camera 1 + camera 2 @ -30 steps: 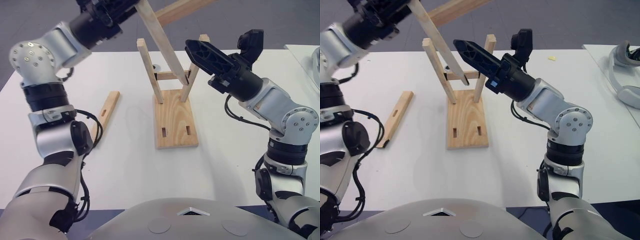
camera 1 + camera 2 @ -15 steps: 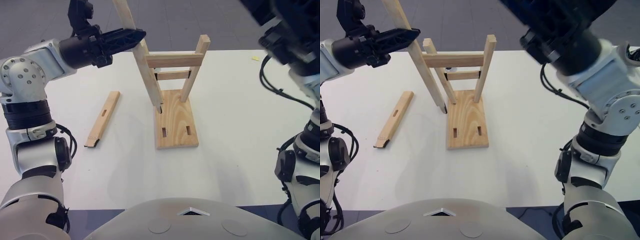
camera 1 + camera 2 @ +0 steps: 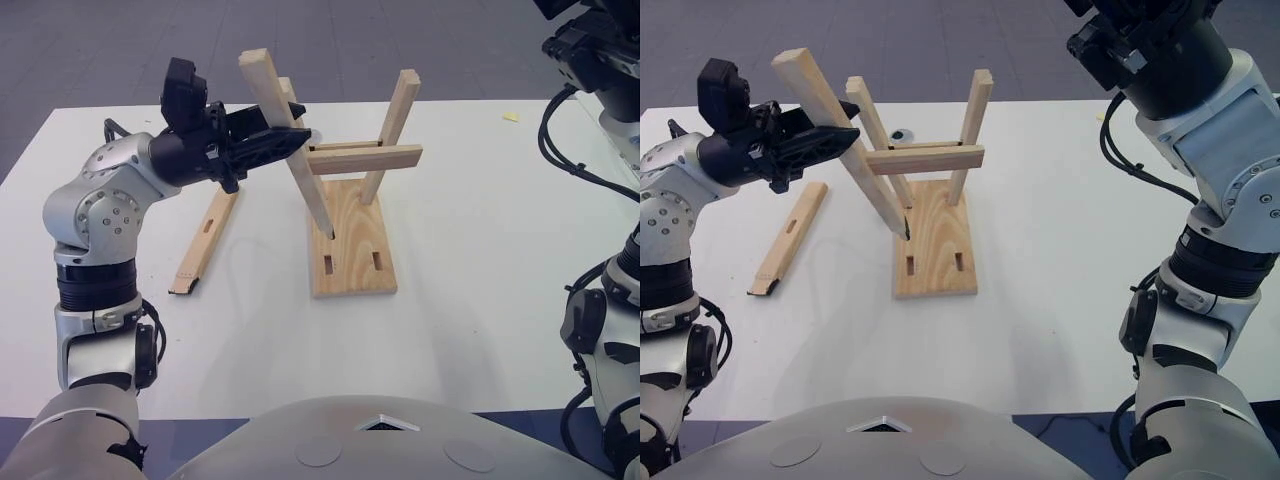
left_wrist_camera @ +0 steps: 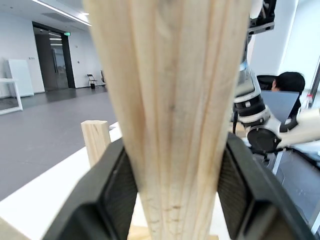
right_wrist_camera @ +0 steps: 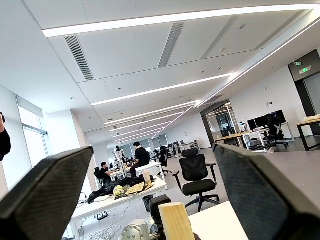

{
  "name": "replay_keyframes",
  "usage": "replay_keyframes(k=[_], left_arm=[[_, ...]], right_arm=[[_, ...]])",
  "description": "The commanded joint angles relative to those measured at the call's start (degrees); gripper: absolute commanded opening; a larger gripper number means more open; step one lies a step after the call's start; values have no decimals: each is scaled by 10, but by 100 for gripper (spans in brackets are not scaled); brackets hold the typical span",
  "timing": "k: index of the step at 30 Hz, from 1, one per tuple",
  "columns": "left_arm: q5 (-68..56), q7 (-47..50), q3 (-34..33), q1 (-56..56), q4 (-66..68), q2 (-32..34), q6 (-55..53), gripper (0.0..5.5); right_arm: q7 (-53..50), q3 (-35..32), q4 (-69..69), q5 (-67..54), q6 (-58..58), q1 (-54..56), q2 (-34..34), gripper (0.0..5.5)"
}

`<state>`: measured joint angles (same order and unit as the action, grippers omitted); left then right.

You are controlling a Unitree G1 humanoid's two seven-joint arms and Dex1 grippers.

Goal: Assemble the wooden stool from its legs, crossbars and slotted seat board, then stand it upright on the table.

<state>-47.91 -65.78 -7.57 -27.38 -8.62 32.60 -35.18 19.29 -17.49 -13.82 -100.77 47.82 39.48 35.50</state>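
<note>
While the left gripper (image 3: 292,136) is closed firmly on a tilted leg (image 3: 312,192), you see this leg leaning from upper left down to the seat board (image 3: 352,250); both black fingers (image 4: 116,195) press flat on its sides in the left wrist view. A crossbar (image 3: 366,160) is fixed to this held leg and points toward the right edge of the table (image 3: 490,260), nearly level. The lower end of the held leg comes to the left side of the seat board, just behind the near left slot (image 3: 328,263); I cannot tell if it touches the wood or not.

The seat board lies flat about the middle of the table, with its long sides running from the near edge to the far edge; two upright legs (image 3: 392,130) stand at its far end, joined by a thin rear crossbar (image 3: 926,146). The two near slots are open. One loose leg (image 3: 206,238) lies flat on the table, between the seat board and the left edge, apart from the board.

The right gripper (image 5: 154,147) is raised high over the right side; its fingers (image 5: 47,200) stand wide apart and hold nothing. The end of a wooden piece (image 5: 177,222) shows below them, touching neither; which piece, I cannot tell.
</note>
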Motion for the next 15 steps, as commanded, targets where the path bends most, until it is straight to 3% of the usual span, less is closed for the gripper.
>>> replay_keyframes(k=[1, 15], left_arm=[[42, -50, 21, 25, 1, 16, 56, 203], [73, -52, 49, 92, -6, -37, 145, 203]], right_arm=[[-10, 7, -4, 3, 7, -13, -1, 447], [-6, 25, 2, 19, 19, -12, 3, 447]])
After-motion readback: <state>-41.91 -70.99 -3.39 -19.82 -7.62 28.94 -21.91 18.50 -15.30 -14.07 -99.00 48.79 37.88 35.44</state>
